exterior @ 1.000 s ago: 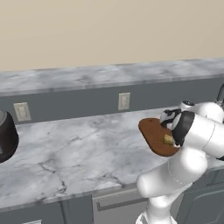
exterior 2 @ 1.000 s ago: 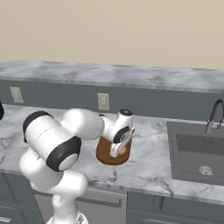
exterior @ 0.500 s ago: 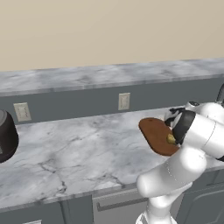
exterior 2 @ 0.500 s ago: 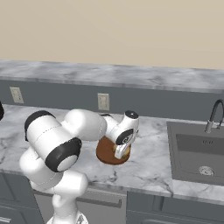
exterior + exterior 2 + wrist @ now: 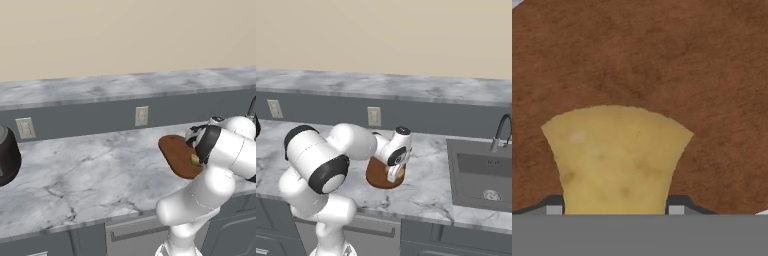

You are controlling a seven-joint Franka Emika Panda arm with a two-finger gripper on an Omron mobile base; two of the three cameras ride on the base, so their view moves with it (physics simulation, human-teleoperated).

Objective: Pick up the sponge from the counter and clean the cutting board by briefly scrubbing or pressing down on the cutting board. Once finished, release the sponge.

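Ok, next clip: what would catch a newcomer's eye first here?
The white arm folded low over the reddish-brown cutting board on the marbled counter, near the sink. In the hand view, the gripper is shut on the mustard-yellow sponge against the board.

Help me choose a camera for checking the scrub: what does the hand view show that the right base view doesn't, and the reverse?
Hand view alone: the pincer fingertips flanking the sponge, held close against the board's wood grain.

Right base view alone: the marbled counter, the sink with its faucet, a wall outlet, and the arm bent down over the board.

Shared: the reddish-brown cutting board.
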